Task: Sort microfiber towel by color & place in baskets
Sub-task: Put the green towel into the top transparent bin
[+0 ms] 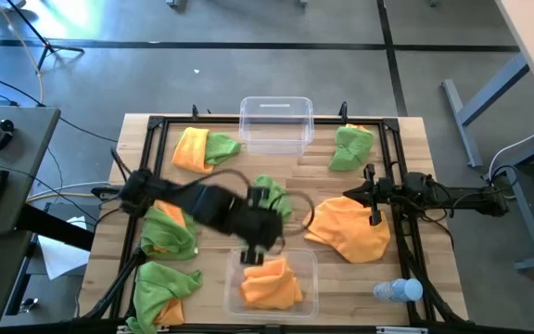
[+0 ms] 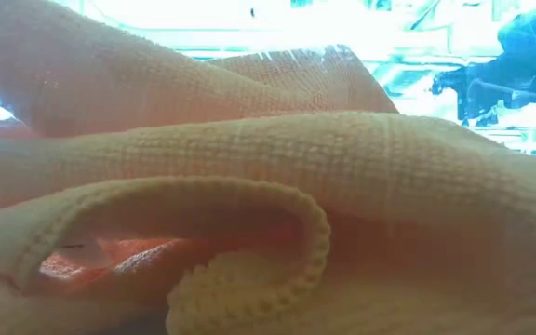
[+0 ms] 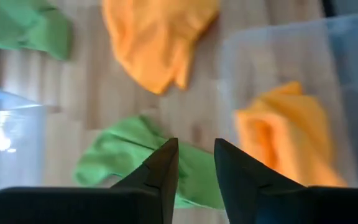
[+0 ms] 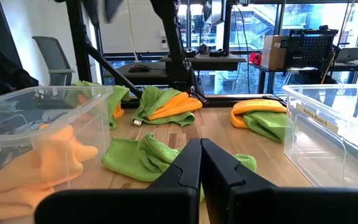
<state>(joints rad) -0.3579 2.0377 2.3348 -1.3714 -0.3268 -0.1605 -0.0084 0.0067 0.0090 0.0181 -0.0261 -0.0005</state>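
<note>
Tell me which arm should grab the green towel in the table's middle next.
Left, probably. The left gripper hovers by the near basket, close to that green towel, fingers apart. The right gripper waits shut over the orange towel.

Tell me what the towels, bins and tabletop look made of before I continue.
Orange towel: soft woven microfiber, it seems, with visible weave and a stitched rolled hem. Near bin and far bin: clear, glossy, probably rigid plastic; contents show through. Tabletop: light wood planks, smooth finish, grain lines visible.
</note>
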